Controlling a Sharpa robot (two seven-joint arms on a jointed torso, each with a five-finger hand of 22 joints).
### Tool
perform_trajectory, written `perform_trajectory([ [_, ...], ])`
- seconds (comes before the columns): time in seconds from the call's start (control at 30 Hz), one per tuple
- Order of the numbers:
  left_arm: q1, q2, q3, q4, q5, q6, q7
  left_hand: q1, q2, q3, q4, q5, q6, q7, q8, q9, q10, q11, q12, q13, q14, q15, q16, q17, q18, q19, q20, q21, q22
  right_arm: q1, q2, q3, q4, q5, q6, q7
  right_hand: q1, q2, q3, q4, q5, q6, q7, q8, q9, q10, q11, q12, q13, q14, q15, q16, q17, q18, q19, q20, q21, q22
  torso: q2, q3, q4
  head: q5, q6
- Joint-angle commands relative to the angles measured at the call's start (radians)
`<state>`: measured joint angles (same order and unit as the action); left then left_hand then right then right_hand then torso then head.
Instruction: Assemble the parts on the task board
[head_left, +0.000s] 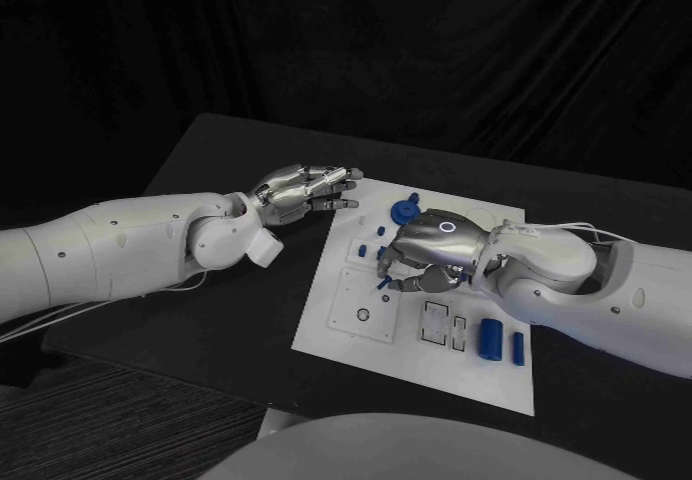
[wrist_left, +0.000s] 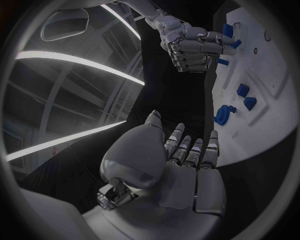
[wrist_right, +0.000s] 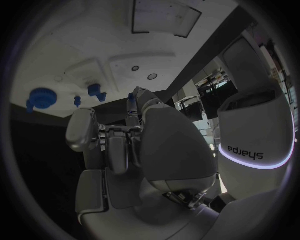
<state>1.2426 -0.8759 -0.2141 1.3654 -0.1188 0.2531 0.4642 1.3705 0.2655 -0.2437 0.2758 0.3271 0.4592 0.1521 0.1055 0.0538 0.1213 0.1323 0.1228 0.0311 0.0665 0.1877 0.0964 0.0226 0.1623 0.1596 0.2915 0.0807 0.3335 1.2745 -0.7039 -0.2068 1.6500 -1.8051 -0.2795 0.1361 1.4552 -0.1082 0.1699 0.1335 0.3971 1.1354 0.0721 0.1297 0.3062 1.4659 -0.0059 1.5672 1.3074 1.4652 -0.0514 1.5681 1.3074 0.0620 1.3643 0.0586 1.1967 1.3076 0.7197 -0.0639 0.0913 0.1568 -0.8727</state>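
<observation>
The white task board (head_left: 418, 350) lies in the middle of the black table. My right hand (head_left: 426, 250) hovers over the board's middle with its fingers curled in. It pinches a small blue peg (wrist_right: 131, 102) at its fingertips. A round blue part (head_left: 404, 211) stands near the board's far edge, just beyond that hand. Two blue cylinders (head_left: 492, 333) lie side by side at the board's near right. My left hand (head_left: 303, 190) floats beside the board's far left corner, fingers stretched out and holding nothing. From the left wrist, the right hand (wrist_left: 194, 45) and the round blue part (wrist_left: 222, 115) are seen.
Small blue pieces (wrist_left: 245, 96) sit in the board near the round part. Rectangular recesses (head_left: 437, 320) and a square plate with a hole (head_left: 362, 313) occupy the board's near half. Bare black table (head_left: 216, 320) lies to the board's left.
</observation>
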Motion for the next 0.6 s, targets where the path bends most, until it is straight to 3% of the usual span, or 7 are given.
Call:
perform_trajectory([
  [0.03,-0.002,0.004,0.001,0.000,0.005,0.015,0.010,0.011,0.000,0.002,-0.007,0.003,-0.005,0.003,0.002,0.000,0.000,0.005,0.003,0.001,-0.001,0.006,0.005,0.001,0.004,0.007,0.000,0.007,-0.001,0.007,0.000,0.000,0.023,-0.293,-0.099,-0.029,0.001,-0.013,-0.006,-0.002,-0.001,0.007,-0.006,0.004,0.004,0.105,0.002,0.004,0.263,0.106,0.004,0.003,0.263,0.016,0.003,0.005,0.005,0.160,-0.001,-0.0004,0.0021,0.005,0.000],
  [0.27,-0.003,0.007,0.001,-0.002,0.005,0.018,0.009,0.012,0.002,0.003,-0.006,0.005,-0.006,0.003,0.002,0.000,0.000,0.006,0.003,0.001,-0.001,0.006,0.005,0.001,0.004,0.007,0.000,0.007,-0.002,0.012,0.000,0.000,0.036,-0.480,-0.165,-0.021,0.004,-0.018,-0.002,-0.007,0.013,0.009,-0.017,0.007,0.015,0.105,-0.004,0.004,0.263,0.106,-0.001,0.003,0.263,0.016,0.003,0.004,0.007,0.161,-0.003,0.0000,0.0020,0.016,0.000],
  [0.6,-0.004,0.014,0.001,-0.006,0.005,0.020,0.008,0.012,0.002,0.003,-0.006,0.006,-0.007,0.003,0.001,-0.001,-0.001,0.006,0.003,0.001,-0.001,0.006,0.005,0.001,0.003,0.007,0.000,0.006,-0.003,0.014,-0.004,0.000,0.043,-0.650,-0.165,-0.007,0.010,-0.024,0.002,-0.015,0.014,0.011,-0.028,0.010,0.026,0.105,-0.007,0.004,0.263,0.106,-0.002,0.003,0.263,0.015,0.000,0.004,0.006,0.161,-0.002,0.0012,0.0030,0.015,0.000],
])
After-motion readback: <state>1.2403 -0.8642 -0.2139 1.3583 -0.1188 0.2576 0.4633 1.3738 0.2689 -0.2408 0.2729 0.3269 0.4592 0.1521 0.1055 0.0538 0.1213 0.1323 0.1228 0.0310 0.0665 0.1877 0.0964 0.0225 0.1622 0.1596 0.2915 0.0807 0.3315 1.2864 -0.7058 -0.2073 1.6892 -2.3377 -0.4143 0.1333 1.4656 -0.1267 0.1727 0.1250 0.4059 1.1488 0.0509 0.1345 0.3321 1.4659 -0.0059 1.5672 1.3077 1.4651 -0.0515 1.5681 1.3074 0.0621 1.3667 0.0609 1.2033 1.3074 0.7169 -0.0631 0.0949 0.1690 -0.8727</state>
